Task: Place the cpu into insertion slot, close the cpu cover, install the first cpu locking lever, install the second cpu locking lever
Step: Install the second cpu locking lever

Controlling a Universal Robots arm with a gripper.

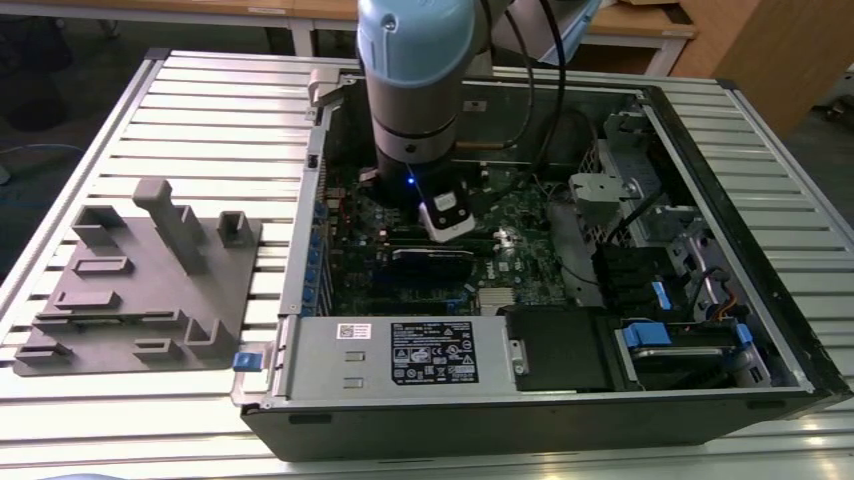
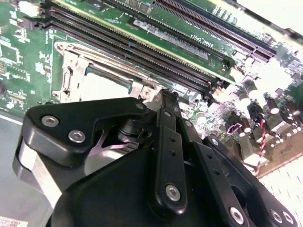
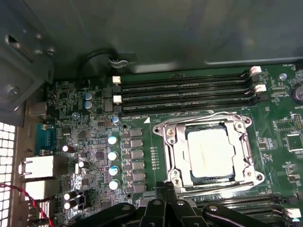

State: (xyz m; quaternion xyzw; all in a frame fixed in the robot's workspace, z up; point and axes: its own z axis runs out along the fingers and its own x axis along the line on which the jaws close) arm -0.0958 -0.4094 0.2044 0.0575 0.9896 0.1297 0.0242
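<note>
The cpu (image 3: pixel 210 151), a pale square chip, lies flat in the insertion slot (image 3: pixel 183 158) on the green motherboard (image 3: pixel 142 156). The silver cpu cover (image 3: pixel 242 151) is folded down around it, and the chip shows through its window. One wire locking lever (image 3: pixel 208 116) runs along the side by the memory slots. Another lever (image 3: pixel 222 191) runs along the opposite side. My black gripper (image 3: pixel 164 185) hovers at a corner of the socket near this second lever's end, fingers drawn together. In the second wrist view the gripper (image 2: pixel 163 97) sits just beside the cover (image 2: pixel 71 78). In the exterior view the gripper (image 1: pixel 447 232) is low over the board.
The board sits inside an open computer case (image 1: pixel 694 150). A labelled power supply box (image 1: pixel 400 352) lies at its near side, with drive bays and cables (image 1: pixel 654 270) toward the exterior view's right. Long memory slots (image 3: pixel 184 92) flank the socket. A grey fixture (image 1: pixel 147 285) rests on the slatted table.
</note>
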